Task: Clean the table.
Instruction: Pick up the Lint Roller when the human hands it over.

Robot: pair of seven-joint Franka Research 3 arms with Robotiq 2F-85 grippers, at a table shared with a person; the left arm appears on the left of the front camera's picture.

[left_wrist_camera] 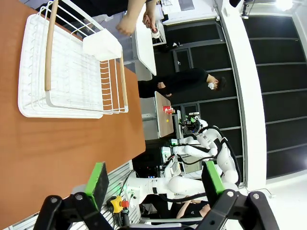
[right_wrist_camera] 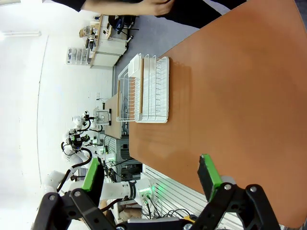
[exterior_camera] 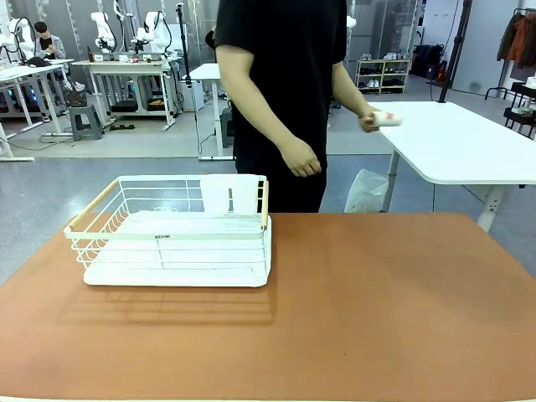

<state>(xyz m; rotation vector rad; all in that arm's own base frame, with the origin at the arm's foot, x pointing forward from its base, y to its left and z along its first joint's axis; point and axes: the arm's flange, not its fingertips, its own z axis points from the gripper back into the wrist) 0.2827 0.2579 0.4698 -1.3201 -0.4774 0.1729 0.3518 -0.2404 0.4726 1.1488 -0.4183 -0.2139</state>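
One big reddish-brown table point(exterior_camera: 377, 310) is taking up the whole near half of the front view, and most of its top is lying bare. Next biggest, a person in a black shirt point(exterior_camera: 280, 84) is standing at the far edge, roughly in the middle. Off to their side a white table point(exterior_camera: 469, 142) is sitting just beyond the brown one's far right corner. On the brown table's left half, toward the far edge, a white wire dish rack point(exterior_camera: 176, 239) with wooden handles is sitting, and a white cup holder point(exterior_camera: 230, 194) is hanging at its far right corner. The left gripper point(left_wrist_camera: 156, 178) is holding its green-padded fingers wide apart with nothing between them, and the right gripper point(right_wrist_camera: 149, 173) is doing the same. One hand point(exterior_camera: 301, 157) is hanging loose by the person's hip, while the other is holding some small white thing point(exterior_camera: 387, 119) by the white table's edge; can't tell what it is.
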